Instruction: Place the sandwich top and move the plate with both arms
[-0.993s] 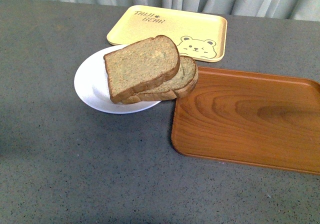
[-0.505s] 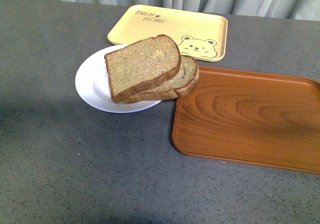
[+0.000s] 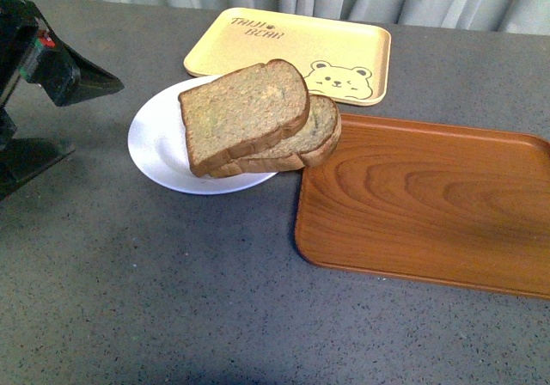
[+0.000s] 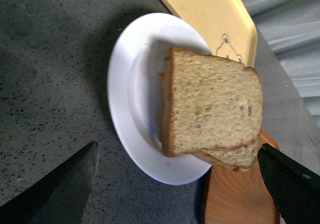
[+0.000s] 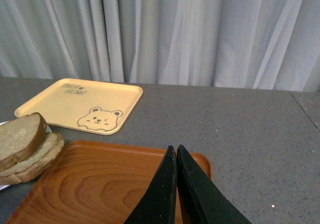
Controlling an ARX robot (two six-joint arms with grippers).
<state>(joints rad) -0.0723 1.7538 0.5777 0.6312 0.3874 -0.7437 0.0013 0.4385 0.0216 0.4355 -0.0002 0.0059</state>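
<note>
While my left gripper (image 3: 94, 114) hangs spread wide beside the plate (image 3: 155, 149) and my right gripper (image 5: 176, 184) is pinched closed on nothing, the sandwich top (image 3: 245, 114) lies askew on the lower slice (image 3: 322, 131), both overhanging the plate's rim toward the wooden tray (image 3: 430, 196). That glossy plate looks slippery; I'd grip opposite rims, level.

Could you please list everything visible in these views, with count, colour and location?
sandwich top: one, speckled tan-brown, tilted on top of the stack on the plate
lower bread: count unclear, tan-brown, under the top, overhanging toward the wooden tray
plate: one, white, left of the wooden tray
bear tray: one, pale yellow, behind the plate
wooden tray: one, brown, right side
table: one, grey
curtain: grey-white, behind the table
left gripper: black, open, left of the plate
right gripper: black, shut, over the wooden tray
</note>
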